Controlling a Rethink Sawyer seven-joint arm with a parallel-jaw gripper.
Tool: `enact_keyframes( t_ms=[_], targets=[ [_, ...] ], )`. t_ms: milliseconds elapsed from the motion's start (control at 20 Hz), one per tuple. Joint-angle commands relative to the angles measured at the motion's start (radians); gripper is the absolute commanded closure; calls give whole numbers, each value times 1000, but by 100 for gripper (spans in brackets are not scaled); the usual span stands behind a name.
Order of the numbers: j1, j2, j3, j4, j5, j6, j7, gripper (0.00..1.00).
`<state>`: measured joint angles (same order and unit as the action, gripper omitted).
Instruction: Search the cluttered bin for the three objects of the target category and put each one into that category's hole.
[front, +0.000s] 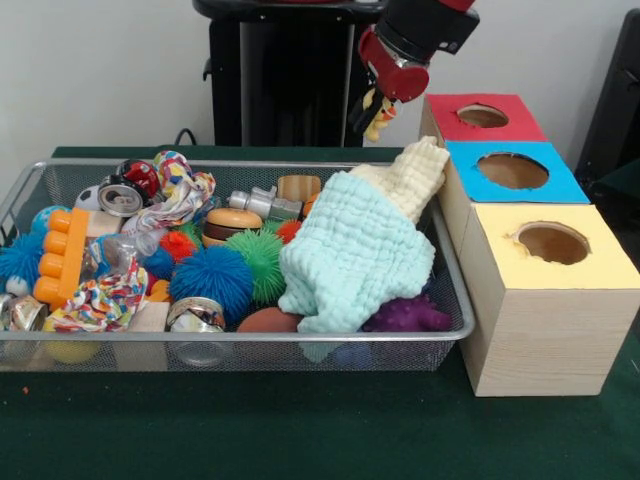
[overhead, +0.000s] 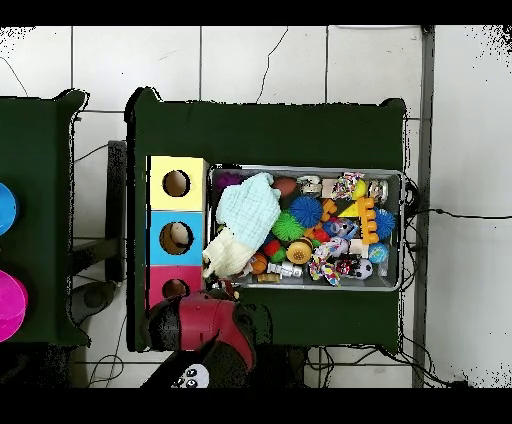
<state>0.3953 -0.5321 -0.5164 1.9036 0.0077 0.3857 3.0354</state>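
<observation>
Fingers: the gripper (front: 378, 112) hangs above the table's far side, beside the red box; something small and yellow-white dangles between its fingers, so I judge them clenched on it. What the item is: cannot tell.
Held item (front: 379, 120): yellowish, hanging free in the air, touching no box.
Bin (front: 20, 195): wire basket, long axis across the front view, crammed with toys; well below and to the side of the gripper.
Boxes: red box (front: 462, 128), blue box (front: 545, 187), yellow box (front: 610, 270) in a row, touching the bin's end.
Key relation: the red hole (front: 483, 115) is the nearest to the gripper, just beside it and lower; the blue and yellow holes lie farther along the row, toward the camera.
Hidden: a pale green cloth (front: 350, 255) and a cream cloth (front: 415, 172) cover the bin's box-side end.
Overhead: the arm (overhead: 205, 325) hides the gripper; the blue hole (overhead: 176, 237) shows something pale inside, unidentifiable.
</observation>
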Motion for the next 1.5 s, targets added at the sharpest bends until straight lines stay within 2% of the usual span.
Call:
enact_keyframes(
  t_ms=[50,250,400,900,1150,1500],
  targets=[
    [-59,-46,52,-127,-95,73,-140,100],
    [-83,-107,86,-109,-118,102,-144,100],
    [-93,-148,123,-82,-110,87,-121,100],
    [-23,-214,121,-109,-59,190,-29,100],
    [22,-201,97,-128,-52,212,22,100],
    [110,-135,59,-155,-23,216,128,100]
  ],
)
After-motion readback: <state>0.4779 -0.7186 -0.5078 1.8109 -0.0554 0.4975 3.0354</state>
